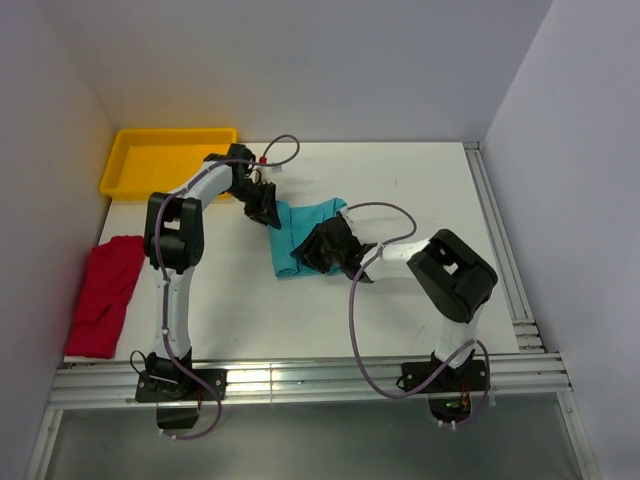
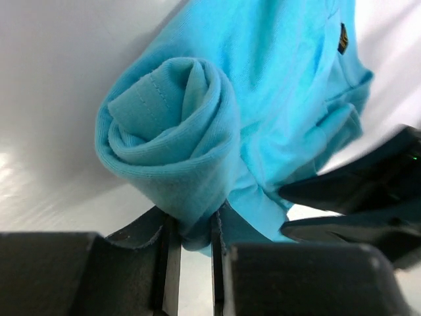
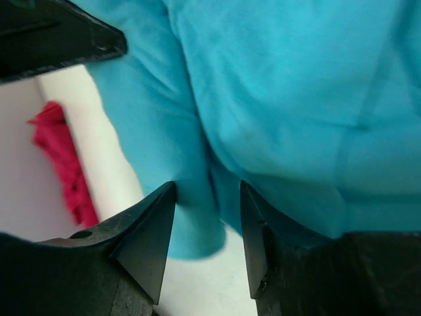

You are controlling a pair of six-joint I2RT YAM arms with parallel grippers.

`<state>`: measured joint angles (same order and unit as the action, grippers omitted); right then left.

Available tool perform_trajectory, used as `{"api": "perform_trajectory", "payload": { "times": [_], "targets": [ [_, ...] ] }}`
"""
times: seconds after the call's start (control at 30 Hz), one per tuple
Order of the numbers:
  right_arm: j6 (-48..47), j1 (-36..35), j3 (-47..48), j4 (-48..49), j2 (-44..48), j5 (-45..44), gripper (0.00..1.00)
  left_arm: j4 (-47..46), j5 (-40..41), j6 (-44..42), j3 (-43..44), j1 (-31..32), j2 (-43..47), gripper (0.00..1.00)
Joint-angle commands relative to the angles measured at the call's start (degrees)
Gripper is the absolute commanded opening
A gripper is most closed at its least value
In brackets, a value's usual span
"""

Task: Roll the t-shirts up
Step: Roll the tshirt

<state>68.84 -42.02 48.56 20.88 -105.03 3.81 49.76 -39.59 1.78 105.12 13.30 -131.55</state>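
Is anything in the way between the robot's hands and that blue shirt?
Nothing visible. The left hand already pinches the teal t-shirt at its rolled end, and the right hand is open over it.

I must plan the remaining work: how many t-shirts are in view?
2. The teal t-shirt, partly rolled, lies in the middle of the table. The red t-shirt lies crumpled at its left edge. No other shows; none seems hidden.

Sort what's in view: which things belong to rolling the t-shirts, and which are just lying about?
Job in hand:
teal t-shirt, one end already rolled
red t-shirt, crumpled, unrolled, at the left

Lying about:
yellow tray, far left corner
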Motion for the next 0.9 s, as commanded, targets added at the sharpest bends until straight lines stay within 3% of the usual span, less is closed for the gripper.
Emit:
{"api": "perform_trajectory", "payload": {
  "times": [0.0, 0.17, 0.47, 0.87],
  "targets": [
    [-7.48, -2.1, 3.56, -14.1, 3.96, -10.05, 0.52, 7.09, 9.08, -4.76, 6.4, 1.29, -1.17, 0.06],
    [-11.0, -5.96, 10.23, -24.19, 4.49, -19.62, 0.54, 12.2, 16.65, -7.32, 8.61, 4.18, -2.31, 0.04],
    [-16.89, -14.4, 25.17, -38.27, -0.08, -35.79, 0.58, 15.02, 21.4, -6.27, 11.68, 5.42, -4.33, 0.04],
    [-23.13, -20.55, 42.67, -50.23, -14.05, -44.5, 0.6, 17.39, 21.93, -7.05, 13.09, 6.04, -5.74, 0.06]
  ]
}}
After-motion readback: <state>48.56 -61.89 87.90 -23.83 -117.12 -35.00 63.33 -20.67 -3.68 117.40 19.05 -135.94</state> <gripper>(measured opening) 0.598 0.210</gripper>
